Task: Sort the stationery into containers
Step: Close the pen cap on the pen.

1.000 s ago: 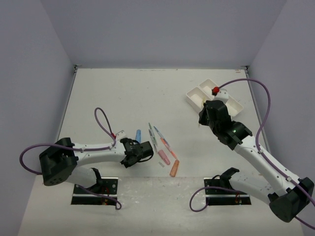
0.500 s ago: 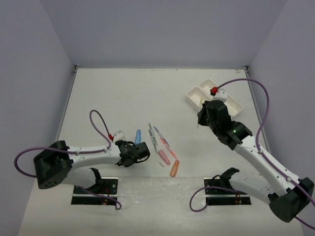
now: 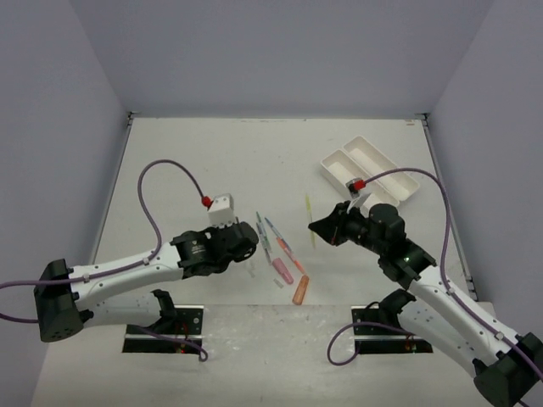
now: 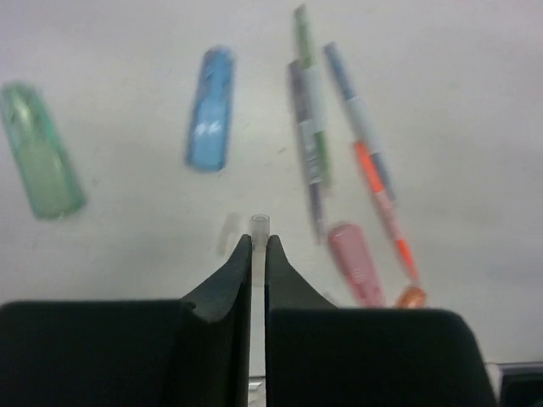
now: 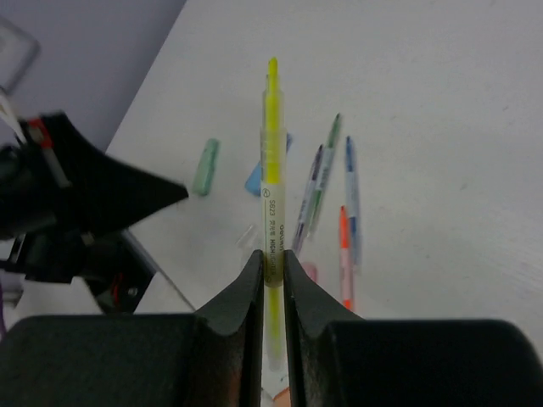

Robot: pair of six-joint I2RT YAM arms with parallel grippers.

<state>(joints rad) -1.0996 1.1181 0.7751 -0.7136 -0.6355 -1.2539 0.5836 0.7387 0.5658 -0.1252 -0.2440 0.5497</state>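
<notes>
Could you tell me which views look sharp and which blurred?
Top external: evenly lit and sharp, soft shadows. Left wrist: the green cap, blue cap and pens are blurred; the left hand on the clear bit is crisper. Right wrist: the yellow pen in the right hand is sharp, its print visible; the pens behind are softer.
</notes>
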